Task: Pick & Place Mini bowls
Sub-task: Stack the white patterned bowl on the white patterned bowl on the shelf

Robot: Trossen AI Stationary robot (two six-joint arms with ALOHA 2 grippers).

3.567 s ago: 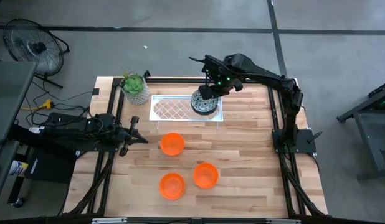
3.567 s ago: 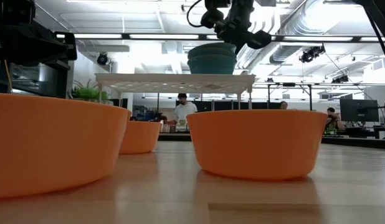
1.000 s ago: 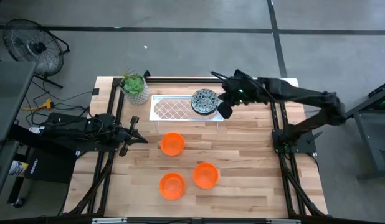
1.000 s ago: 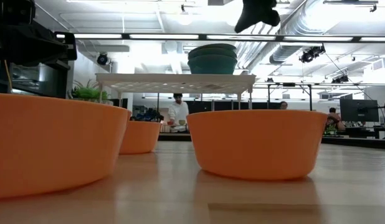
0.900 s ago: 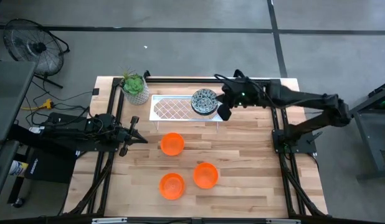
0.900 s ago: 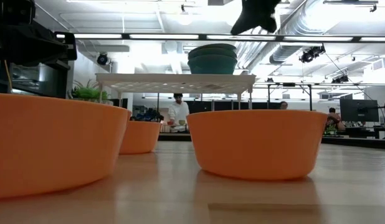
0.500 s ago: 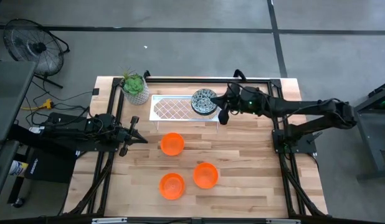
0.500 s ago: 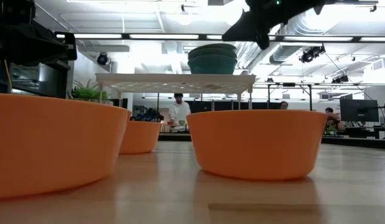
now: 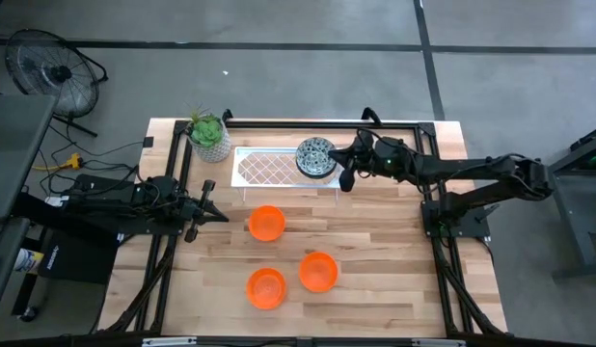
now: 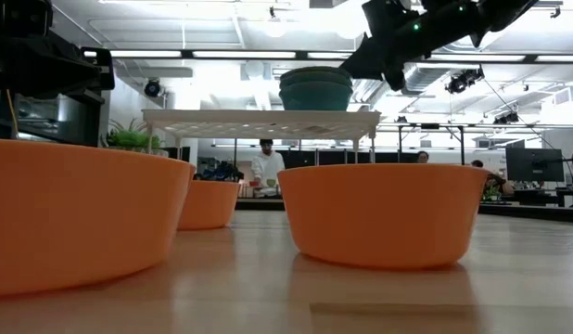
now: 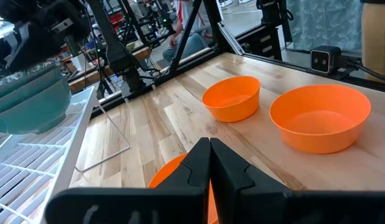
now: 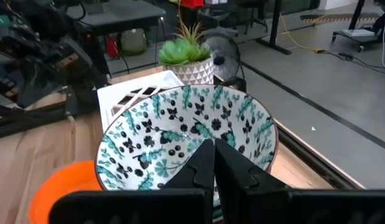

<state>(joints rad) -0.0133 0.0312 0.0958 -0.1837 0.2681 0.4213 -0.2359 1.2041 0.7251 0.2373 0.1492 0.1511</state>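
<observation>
Right gripper (image 9: 344, 173) sits just right of the patterned bowls, fingers closed together, nothing held. In the right wrist view its two dark fingers (image 12: 212, 163) meet in a point right in front of the top patterned bowl (image 12: 187, 137), not touching it as far as visible.

Patterned bowls (image 9: 316, 157): stacked on the right end of the white wire rack (image 9: 269, 169), at the far side of the table (image 9: 375, 251). The low view shows them as a teal stack (image 10: 315, 90) on the rack top (image 10: 261, 118), with the right arm above and to the right of it. How many are in the stack cannot be told from these views.

Orange bowls: three, all on the table, nearer than the rack. One (image 9: 266, 223) just in front of the rack, one (image 9: 266, 287) near-left, one (image 9: 318, 271) near-right. All upright, apart from each other.

Left gripper (image 9: 213, 214) is parked at the left edge of the table, pointing right toward the nearest orange bowl, fingers shut with nothing between them; the left wrist view shows the fingers (image 11: 208, 163) pressed together.

Potted plant (image 9: 209, 136) stands at the far-left corner, just left of the rack.
</observation>
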